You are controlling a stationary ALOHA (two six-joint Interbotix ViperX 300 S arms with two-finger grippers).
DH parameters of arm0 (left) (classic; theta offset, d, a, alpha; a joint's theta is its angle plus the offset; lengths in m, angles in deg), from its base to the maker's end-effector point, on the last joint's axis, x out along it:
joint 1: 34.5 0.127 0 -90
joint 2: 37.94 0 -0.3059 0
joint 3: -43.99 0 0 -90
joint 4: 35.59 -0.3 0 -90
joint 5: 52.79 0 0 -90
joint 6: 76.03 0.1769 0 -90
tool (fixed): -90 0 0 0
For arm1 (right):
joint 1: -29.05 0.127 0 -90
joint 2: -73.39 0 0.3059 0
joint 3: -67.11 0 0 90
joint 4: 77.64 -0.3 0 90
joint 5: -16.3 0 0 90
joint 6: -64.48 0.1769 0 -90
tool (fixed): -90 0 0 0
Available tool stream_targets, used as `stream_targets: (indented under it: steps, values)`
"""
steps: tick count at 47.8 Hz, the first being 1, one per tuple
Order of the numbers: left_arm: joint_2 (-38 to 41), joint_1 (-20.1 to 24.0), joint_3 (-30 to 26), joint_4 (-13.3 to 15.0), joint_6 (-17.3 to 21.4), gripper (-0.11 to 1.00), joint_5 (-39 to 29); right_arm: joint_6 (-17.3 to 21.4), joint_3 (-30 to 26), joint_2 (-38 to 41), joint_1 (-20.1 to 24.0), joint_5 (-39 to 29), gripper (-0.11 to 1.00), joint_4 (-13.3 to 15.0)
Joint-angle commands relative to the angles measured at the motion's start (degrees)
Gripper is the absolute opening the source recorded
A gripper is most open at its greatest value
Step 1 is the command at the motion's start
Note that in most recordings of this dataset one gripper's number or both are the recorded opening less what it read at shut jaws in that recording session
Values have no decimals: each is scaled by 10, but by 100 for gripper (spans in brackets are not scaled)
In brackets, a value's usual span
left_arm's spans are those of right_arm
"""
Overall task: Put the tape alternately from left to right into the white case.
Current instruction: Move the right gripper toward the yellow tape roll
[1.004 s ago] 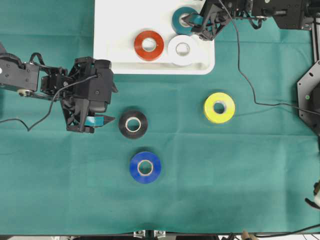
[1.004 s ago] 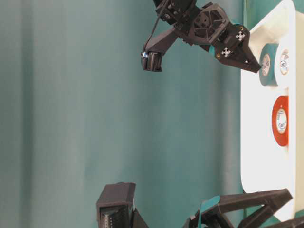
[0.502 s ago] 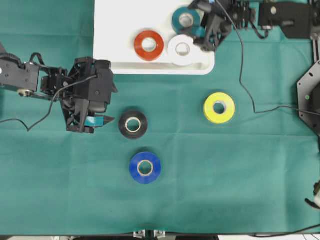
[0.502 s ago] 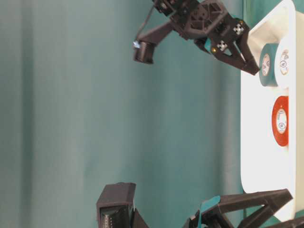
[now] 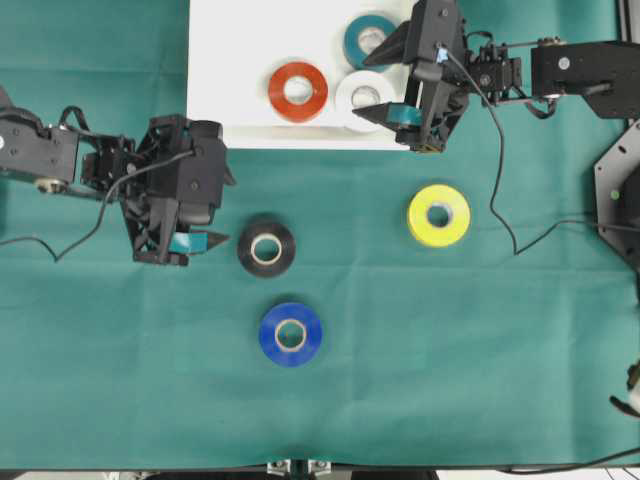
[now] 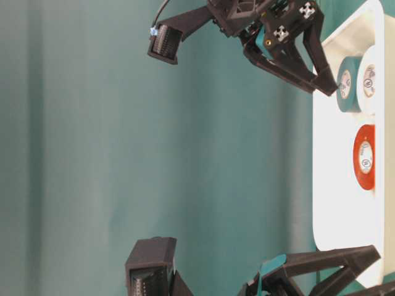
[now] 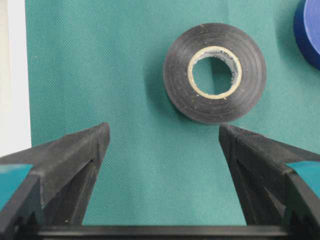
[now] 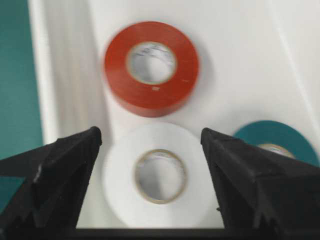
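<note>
Showing yellow roll only overhead

Green cloth and black fixtures

A green cloth covers the whole table, lightly creased. A black bracket stands at its right edge, and a green curtain hangs as backdrop in the table-level view.

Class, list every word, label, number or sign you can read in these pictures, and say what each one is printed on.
No text can be read.
Red tape core: small dark mark, too small to read.
White tape core: same, unreadable.
Right tool: checkered squares, a pattern, no letters.
Black tape: no print visible.
</note>
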Motion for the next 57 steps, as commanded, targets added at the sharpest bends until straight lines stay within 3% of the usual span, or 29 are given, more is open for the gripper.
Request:
stream_targets:
  steps: [1, 35, 57]
  values:
    - [-6, -2, -4, 0, 0, 69, 5, 1, -5, -13, 18, 7, 86, -1]
    - [-6, -2, -1, 1, 0, 69, 5, 2, 4, -13, 127, 4, 86, -3]
    - [-6, -3, -1, 1, 0, 69, 7, 45, 13, -12, 165, 3, 85, -4]
